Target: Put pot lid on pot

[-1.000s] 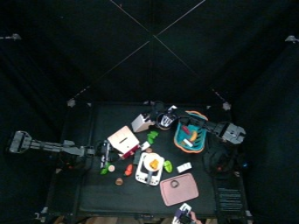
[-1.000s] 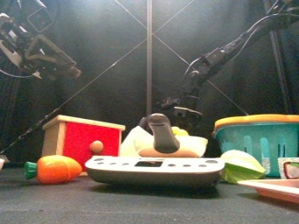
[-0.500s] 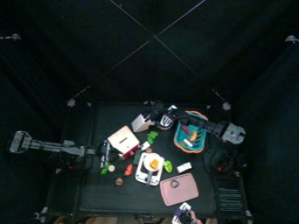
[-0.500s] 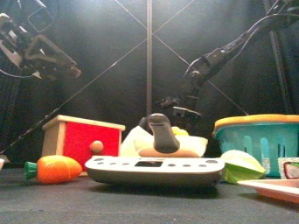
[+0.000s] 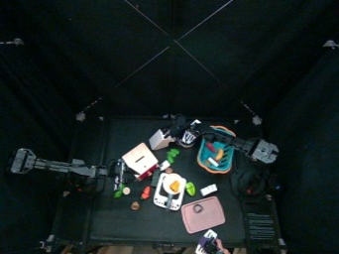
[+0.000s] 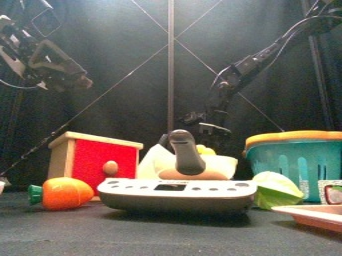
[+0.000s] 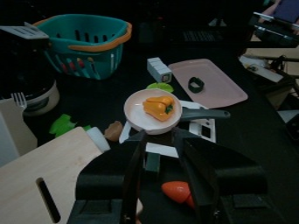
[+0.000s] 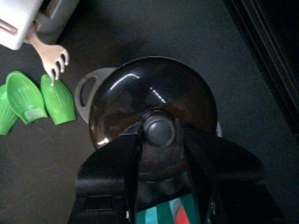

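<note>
**While the lid rests on the pot, the right jaws straddle its knob**

Where the right wrist camera looks down, the pot lid (image 8: 152, 92), a dark smoky dome with a black knob, lies over the pot (image 8: 84, 92). Only a pale silvery rim and handle of the pot peek out at one side. From above, the pot (image 5: 189, 133) stands just beside the teal basket (image 5: 216, 151), off the basket's far corner on the side towards the left arm.

The right gripper (image 8: 160, 144) hangs directly over the lid, its jaws standing wide apart to either side of the knob. Whether either jaw presses on the knob I cannot tell. Its arm reaches in across the basket, and a strip of teal shows beneath the wrist.

Some green toy pieces (image 8: 26, 101) and a white fork (image 8: 52, 57) lie close by the pot, so they are near the basket as well.

Further from the basket, towards the table's front edge, a white pan (image 7: 156, 107) holds an orange piece. A pink tray (image 7: 211, 79) lies near the basket on its front side. At table height a wooden box with a red face (image 6: 96, 160) stands well apart from the basket (image 6: 301, 160), with a toy carrot (image 6: 67, 192) in front of the box.

The left gripper (image 7: 176, 157) rests well apart from the basket, at the opposite side of the table. Its jaws are spread with a clear gap and hold nothing.
</note>
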{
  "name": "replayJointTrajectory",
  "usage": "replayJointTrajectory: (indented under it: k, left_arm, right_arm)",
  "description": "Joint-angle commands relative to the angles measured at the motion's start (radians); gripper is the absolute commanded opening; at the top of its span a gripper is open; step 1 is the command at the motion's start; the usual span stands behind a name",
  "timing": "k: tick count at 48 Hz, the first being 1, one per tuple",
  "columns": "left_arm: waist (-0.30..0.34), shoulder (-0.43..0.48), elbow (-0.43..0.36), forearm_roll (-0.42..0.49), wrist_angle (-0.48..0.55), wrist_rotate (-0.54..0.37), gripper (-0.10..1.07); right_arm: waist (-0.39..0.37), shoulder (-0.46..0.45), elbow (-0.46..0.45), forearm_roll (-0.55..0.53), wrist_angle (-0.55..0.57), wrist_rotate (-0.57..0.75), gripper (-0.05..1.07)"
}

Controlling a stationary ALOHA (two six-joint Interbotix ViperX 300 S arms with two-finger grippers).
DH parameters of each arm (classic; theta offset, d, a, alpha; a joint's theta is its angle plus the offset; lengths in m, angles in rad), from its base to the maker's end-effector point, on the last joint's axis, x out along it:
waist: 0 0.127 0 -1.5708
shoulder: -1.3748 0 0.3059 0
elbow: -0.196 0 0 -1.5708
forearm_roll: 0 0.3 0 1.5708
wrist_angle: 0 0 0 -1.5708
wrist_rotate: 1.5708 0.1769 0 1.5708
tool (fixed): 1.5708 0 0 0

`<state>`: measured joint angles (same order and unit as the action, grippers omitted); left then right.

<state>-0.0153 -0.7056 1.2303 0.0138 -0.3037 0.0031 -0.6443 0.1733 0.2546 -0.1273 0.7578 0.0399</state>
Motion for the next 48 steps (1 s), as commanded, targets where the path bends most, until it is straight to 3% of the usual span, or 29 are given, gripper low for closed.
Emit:
replayJointTrajectory:
  k: [1, 19, 36, 48]
  left_arm:
    - [0.002, 0.0, -0.011, -0.002, -0.003, 0.0, 0.73]
    - [0.002, 0.0, -0.011, 0.0, -0.003, 0.0, 0.73]
    - [0.002, 0.0, -0.009, 0.0, -0.003, 0.0, 0.73]
    - [0.0, 0.0, -0.011, -0.002, 0.015, 0.0, 0.73]
  right_arm:
    - [-0.003, -0.028, -0.018, 0.002, -0.002, 0.0, 0.64]
    - [-0.005, -0.023, -0.018, 0.002, -0.011, 0.0, 0.66]
    - [-0.003, -0.026, -0.02, 0.0, -0.02, -0.002, 0.96]
    - [0.003, -0.052, -0.04, 0.003, -0.021, -0.003, 0.99]
